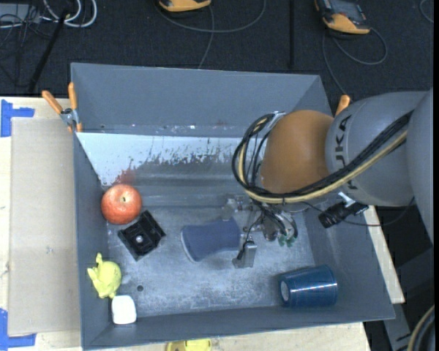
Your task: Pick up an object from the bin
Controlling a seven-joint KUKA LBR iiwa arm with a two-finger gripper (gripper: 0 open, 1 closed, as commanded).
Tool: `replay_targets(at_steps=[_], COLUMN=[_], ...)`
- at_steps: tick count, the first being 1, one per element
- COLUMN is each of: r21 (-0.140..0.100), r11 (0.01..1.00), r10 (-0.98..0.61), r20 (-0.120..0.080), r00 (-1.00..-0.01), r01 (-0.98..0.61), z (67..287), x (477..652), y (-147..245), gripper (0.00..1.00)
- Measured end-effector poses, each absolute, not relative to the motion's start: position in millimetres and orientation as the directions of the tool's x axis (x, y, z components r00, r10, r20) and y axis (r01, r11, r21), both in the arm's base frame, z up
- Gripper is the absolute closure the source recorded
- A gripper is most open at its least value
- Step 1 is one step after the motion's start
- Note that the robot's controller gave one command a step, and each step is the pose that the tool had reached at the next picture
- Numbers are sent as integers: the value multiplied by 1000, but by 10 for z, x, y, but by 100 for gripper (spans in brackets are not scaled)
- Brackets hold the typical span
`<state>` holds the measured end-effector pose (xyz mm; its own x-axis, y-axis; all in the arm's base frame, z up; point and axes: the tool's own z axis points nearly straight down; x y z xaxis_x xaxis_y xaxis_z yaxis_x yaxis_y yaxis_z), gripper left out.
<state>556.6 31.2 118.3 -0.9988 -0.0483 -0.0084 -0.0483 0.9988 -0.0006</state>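
Observation:
My gripper (244,254) hangs below the arm's wrist in the middle of the bin, low over the floor. It is right at the right end of a grey-blue cup-like thing (209,240) that lies on its side. A dark blue cylinder (309,286) lies on its side to the front right of the gripper, apart from it.
A red apple (121,203) sits at the left of the bin, with a black square thing (140,235) just in front of it. A yellow-green toy (105,275) and a white block (124,309) lie in the front left corner. The arm covers the bin's right side.

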Motion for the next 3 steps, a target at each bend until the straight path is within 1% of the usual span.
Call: replay_targets(at_steps=[1, 2, 3], r21=[1, 0, 1], r11=[998, 989, 1000], r10=[-66, -146, -16], r20=[4, -3, 0], r00=[-998, -989, -1000], r01=[-66, -146, -16], z=[1004, 1041, 708], x=[5603, 5856, 5635], y=[538, 424, 477], gripper=[0, 0, 0])
